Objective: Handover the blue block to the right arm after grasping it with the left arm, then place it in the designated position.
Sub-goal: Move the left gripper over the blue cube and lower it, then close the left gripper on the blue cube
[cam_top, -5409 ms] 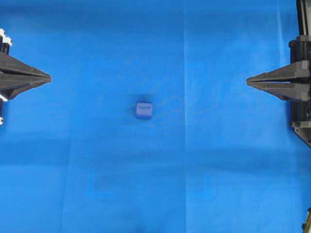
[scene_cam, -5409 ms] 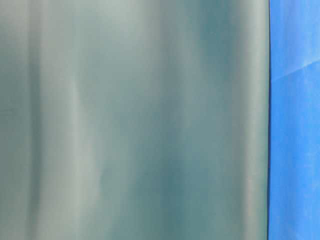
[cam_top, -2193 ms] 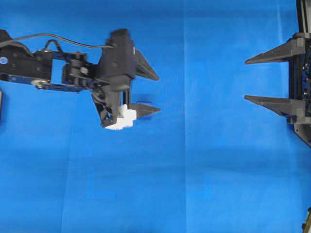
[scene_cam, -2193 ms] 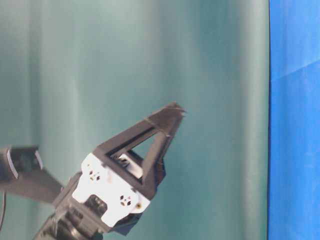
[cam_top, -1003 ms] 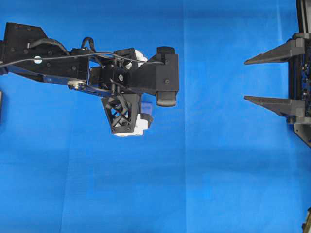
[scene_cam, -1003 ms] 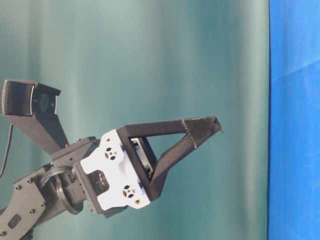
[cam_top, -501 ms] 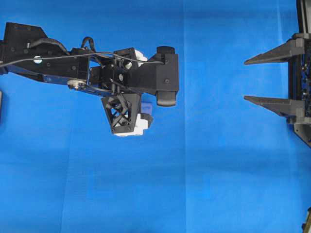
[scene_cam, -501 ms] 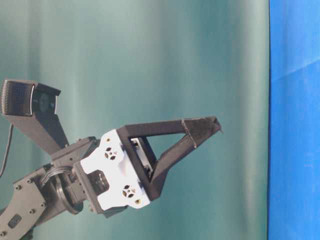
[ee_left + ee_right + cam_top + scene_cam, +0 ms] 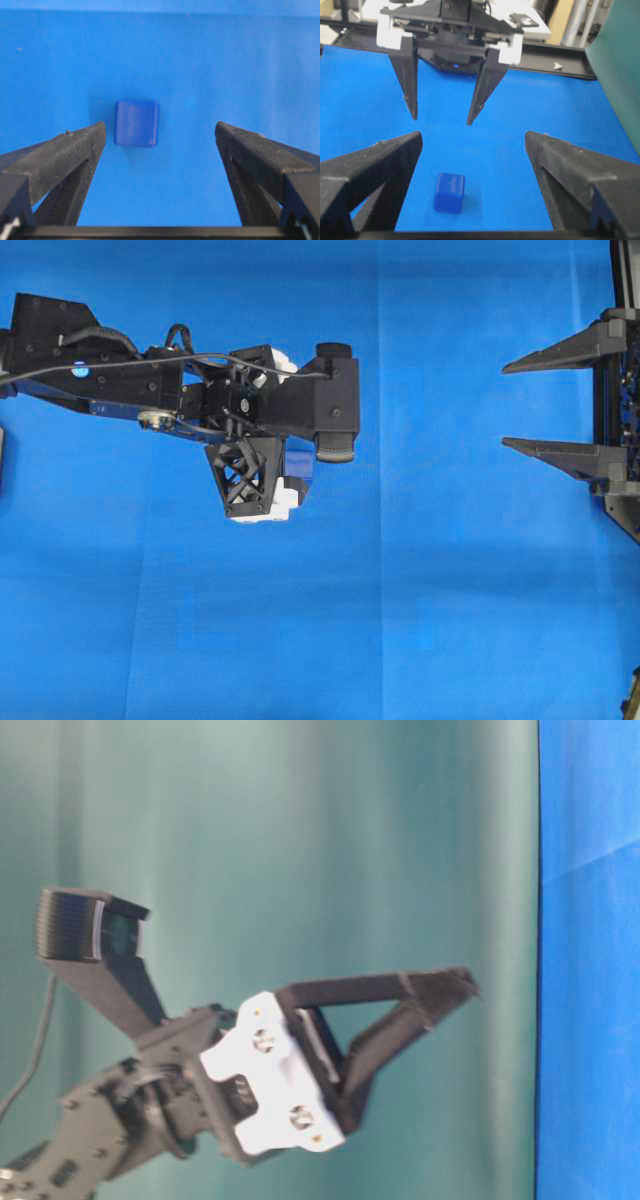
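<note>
Cloth: plain bright blue, faint fold lines. Block: deep blue, slightly darker than cloth, no pattern. Left gripper: black fingers, white brackets at base. Left arm: black, with a small blue light. Right gripper: all black, dark grey in the light. Backdrop in table-level view: dull teal-green, pale vertical streaks.

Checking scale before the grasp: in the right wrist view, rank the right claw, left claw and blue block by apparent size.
1. Right claw, inflated by nearness to the camera.
2. Left claw.
3. Blue block, clearly smallest.
</note>
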Available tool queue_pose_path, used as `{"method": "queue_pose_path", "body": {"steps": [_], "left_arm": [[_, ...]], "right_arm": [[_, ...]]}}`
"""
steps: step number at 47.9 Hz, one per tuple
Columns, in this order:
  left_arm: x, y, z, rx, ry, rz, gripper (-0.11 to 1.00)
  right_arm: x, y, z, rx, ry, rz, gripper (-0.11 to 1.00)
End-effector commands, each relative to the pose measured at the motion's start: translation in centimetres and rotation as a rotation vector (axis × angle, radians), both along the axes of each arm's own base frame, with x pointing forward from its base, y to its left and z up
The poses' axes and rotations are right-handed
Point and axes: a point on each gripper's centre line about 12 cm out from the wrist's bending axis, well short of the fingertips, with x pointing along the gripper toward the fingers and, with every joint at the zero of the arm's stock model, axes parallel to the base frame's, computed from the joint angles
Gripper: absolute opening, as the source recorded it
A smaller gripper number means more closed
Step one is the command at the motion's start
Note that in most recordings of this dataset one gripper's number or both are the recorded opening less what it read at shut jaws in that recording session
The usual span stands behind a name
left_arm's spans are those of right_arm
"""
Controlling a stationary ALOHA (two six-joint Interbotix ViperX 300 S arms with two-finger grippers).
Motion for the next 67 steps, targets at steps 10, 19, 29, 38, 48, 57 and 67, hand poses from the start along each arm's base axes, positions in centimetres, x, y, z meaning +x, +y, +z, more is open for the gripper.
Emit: {"method": "queue_pose_path", "body": {"steps": [10,19,29,38,48,57,67], "left_arm": [[0.0,0.5,-2.3,0.0,-0.072,0.009,0.93],[-0.5,0.9,-4.0,-0.002,-0.095,0.021,0.93],[-0.7,1.1,-6.6,-0.008,-0.114,0.032,0.93],[-0.3,1.1,-9.7,-0.032,-0.083,0.066,0.93],[-0.1,0.8,-12.5,-0.034,-0.061,0.062,0.93],[0.0,0.7,-13.5,-0.034,-0.054,0.06,0.93],[-0.1,0.7,-13.5,-0.032,-0.055,0.058,0.93]], "right_arm": [[0.5,0.0,0.6,-0.005,-0.011,-0.001,0.97],[0.6,0.0,0.5,-0.005,-0.009,-0.001,0.97],[0.7,0.0,0.3,-0.005,-0.001,-0.001,0.97],[0.7,0.0,0.3,-0.005,-0.003,-0.001,0.97],[0.8,-0.1,0.1,-0.004,0.008,-0.001,0.97],[0.9,-0.1,0.0,-0.004,0.009,-0.001,0.97],[0.9,-0.1,0.0,-0.004,0.009,-0.002,0.97]]}}
